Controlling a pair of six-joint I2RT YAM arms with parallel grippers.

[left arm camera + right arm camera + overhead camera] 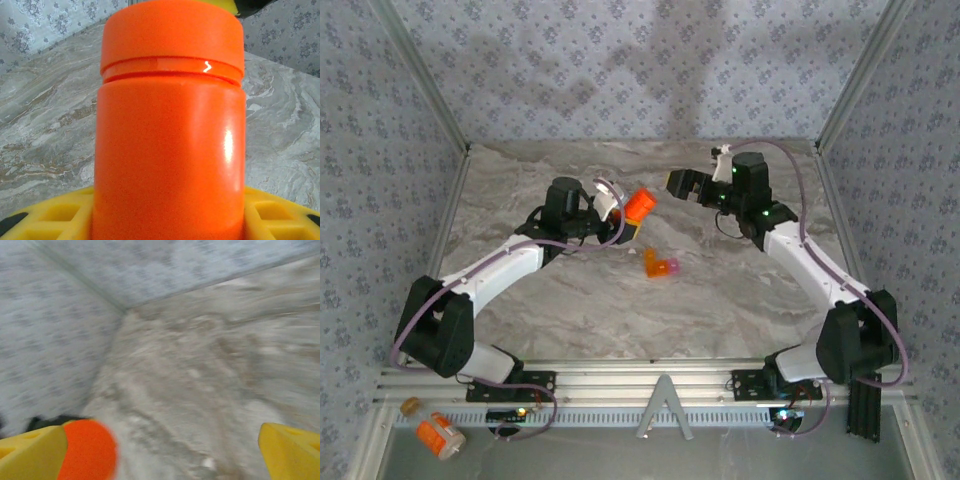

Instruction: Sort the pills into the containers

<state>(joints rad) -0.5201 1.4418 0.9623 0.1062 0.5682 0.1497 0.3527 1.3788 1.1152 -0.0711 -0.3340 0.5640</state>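
My left gripper (pixel 632 212) is shut on the small orange pill bottle (pixel 641 204), holding it above the table's middle. In the left wrist view the capped bottle (pixel 170 150) stands upright between the yellow fingers (pixel 45 215). My right gripper (pixel 678 183) hangs just right of the bottle, open and holding nothing. In the blurred right wrist view its jaws (pixel 162 455) stand wide apart, and the bottle's orange cap (pixel 87 450) shows beside the left fingertip. The tiny orange box with a pink end (pixel 660 265) lies on the marble table (pixel 570 300) nearer the bases. The pills are out of view.
Patterned walls close the table at the back and both sides, with metal posts (pixel 845 90) at the corners. A clear bottle with an orange label (pixel 440 435) lies on the near ledge, left of the arm bases.
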